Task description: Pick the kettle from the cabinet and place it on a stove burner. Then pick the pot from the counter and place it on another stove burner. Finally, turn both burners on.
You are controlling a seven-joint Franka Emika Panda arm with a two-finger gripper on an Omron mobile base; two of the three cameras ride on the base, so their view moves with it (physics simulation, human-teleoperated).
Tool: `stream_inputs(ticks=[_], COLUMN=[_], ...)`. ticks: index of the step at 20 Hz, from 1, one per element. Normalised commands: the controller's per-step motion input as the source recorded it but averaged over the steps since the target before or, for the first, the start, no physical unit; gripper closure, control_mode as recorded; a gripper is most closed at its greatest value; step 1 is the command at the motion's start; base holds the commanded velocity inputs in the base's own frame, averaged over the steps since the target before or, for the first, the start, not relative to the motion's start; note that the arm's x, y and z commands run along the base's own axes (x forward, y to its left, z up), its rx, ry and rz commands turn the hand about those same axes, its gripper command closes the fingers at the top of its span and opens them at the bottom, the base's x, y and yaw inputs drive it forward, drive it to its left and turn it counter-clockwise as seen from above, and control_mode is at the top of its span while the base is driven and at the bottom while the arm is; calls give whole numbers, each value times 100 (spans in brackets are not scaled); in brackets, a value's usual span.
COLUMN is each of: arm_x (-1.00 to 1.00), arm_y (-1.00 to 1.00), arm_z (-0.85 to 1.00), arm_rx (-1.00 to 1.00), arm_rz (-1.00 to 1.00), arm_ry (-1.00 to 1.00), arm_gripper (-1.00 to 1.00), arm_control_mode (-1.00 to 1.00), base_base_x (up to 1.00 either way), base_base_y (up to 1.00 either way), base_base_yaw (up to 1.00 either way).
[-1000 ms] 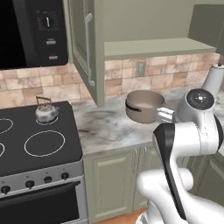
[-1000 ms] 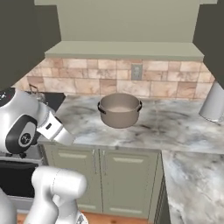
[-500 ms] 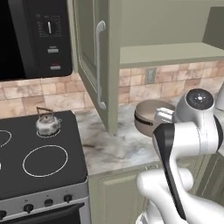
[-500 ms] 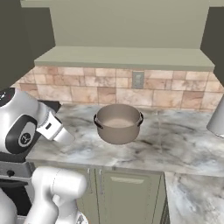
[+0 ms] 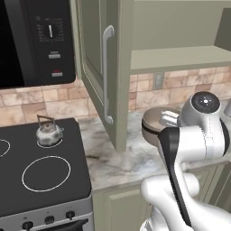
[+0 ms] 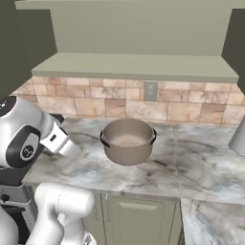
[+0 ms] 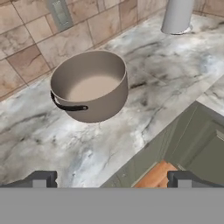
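The pot [image 7: 89, 85] sat upright on the marbled table [image 7: 170, 74], near the tiled wall, untouched. The fingers [image 7: 109, 178] stood wide open, holding nothing. The kettle [image 5: 48, 133] rested on the cooktop [image 5: 40, 180].

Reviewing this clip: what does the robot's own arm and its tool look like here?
The arm is glossy white, built of rounded tubular segments, with dark grey bands and a round dark cap with a small light mark at each joint. No loose cables show. The tool ends in two small, blocky dark grey fingertips.
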Motion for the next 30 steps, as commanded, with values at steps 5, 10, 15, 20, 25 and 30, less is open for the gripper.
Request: stream_inputs(ticks=[5, 10, 15, 20, 25, 30], arm_x=[0, 19, 26, 18, 19, 14], arm_y=[0, -22, -36, -37, -35, -37], arm_z=[0, 0, 0, 0, 0, -1], arm_rx=[0, 4, 7, 7, 7, 5], arm_rz=[-1, 0, 0, 0, 0, 0], arm_ry=[0, 0, 0, 0, 0, 0], arm_gripper=[-100, -100, -100, -100, -100, -100], arm_control_mode=[-100, -100, -100, -100, -100, -100], base_base_x=[13, 0, 0, 0, 0, 0], base_base_y=[-4, 0, 0, 0, 0, 0], base_base_yaw=[0, 0, 0, 0, 0, 0])
